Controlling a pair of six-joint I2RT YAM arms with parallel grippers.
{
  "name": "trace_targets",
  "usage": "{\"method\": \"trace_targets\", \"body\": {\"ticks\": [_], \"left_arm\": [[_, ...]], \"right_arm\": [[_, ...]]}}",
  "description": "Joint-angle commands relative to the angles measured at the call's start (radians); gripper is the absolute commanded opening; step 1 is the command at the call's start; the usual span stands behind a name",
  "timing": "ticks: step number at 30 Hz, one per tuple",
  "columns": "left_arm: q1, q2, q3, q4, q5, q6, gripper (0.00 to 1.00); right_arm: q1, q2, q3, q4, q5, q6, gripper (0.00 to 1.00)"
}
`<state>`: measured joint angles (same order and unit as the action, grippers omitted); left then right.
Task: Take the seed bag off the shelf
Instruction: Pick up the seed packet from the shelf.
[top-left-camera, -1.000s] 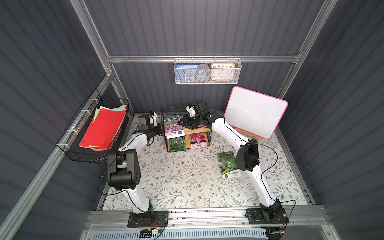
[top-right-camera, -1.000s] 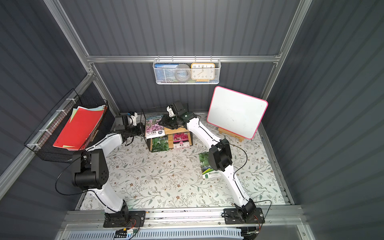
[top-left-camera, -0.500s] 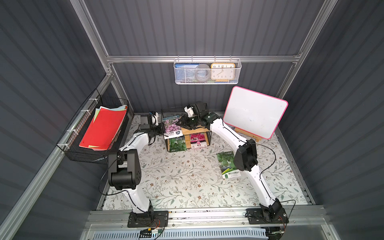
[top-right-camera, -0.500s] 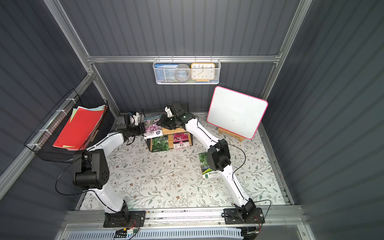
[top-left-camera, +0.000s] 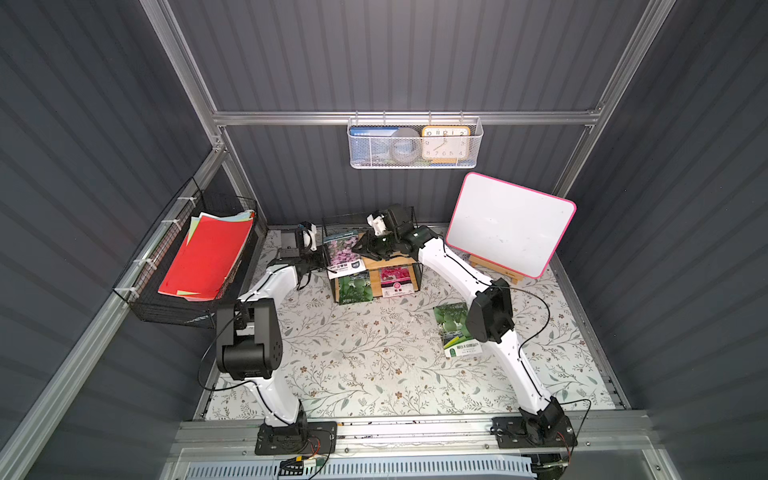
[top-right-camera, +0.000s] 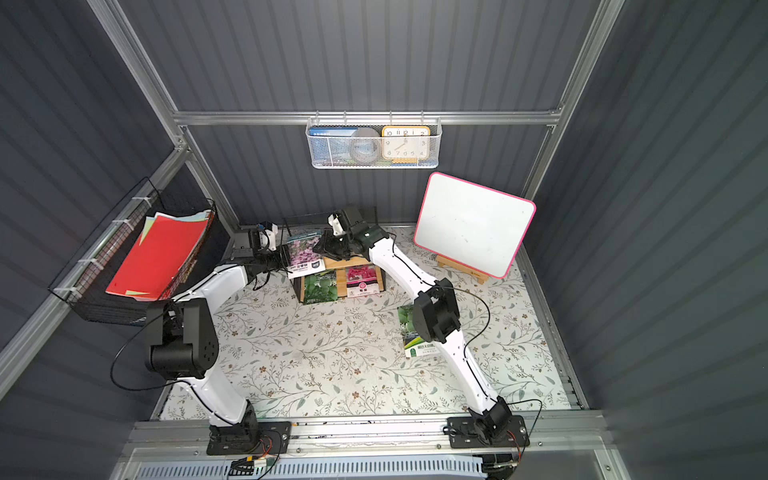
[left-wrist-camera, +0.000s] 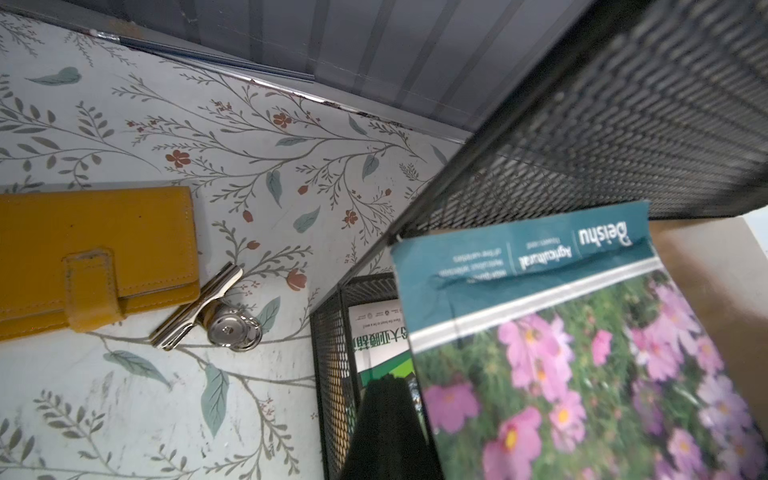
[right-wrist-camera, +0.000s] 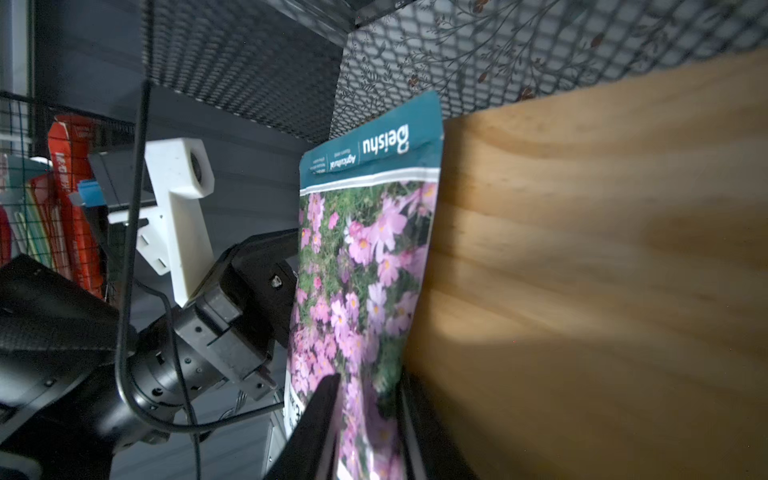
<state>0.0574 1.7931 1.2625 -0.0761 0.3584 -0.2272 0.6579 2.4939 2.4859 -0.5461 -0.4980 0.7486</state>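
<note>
Right wrist | right fingers straddle seed bag | on shelf

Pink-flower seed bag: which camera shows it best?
Right wrist: the seed bag is close, between the right gripper's fingers. Left wrist shows its header and flowers, partly blurred. Both top views show the bag small at the shelf's upper board.

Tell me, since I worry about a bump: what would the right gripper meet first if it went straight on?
The seed bag: it stands between the parted jaws of the right gripper, by the top board of the shelf. Beyond it perhaps the left gripper, though depth is unclear.
</note>
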Motion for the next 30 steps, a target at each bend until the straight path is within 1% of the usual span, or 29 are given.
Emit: {"method": "trace_targets", "body": {"ticks": [1, 4, 14, 18, 19, 26, 30], "left_arm": [[-0.018, 0.017, 0.032, -0.008, 0.017, 0.017, 0.00], [-0.017, 0.016, 0.034, -0.010, 0.017, 0.019, 0.00], [-0.018, 0.002, 0.032, -0.023, 0.017, 0.032, 0.00], [-0.018, -0.023, 0.032, -0.041, 0.017, 0.040, 0.00], [-0.018, -0.033, 0.032, -0.042, -0.020, 0.042, 0.00], [-0.018, -0.112, 0.034, -0.029, -0.084, 0.019, 0.00], [-0.018, -0.159, 0.046, -0.038, -0.170, 0.007, 0.00]], "right_arm": [[0.014, 0.049, 0.008, -0.045, -0.003, 0.000, 0.20], [0.014, 0.049, 0.009, -0.044, 0.000, -0.002, 0.14], [0.012, 0.027, 0.010, -0.040, 0.005, -0.005, 0.00], [0.007, -0.025, 0.001, -0.046, 0.018, -0.020, 0.00], [0.004, -0.046, -0.011, -0.045, 0.022, -0.024, 0.00], [-0.027, -0.231, -0.189, 0.036, 0.036, -0.042, 0.00], [-0.035, -0.308, -0.262, 0.050, 0.036, -0.062, 0.00]]}}
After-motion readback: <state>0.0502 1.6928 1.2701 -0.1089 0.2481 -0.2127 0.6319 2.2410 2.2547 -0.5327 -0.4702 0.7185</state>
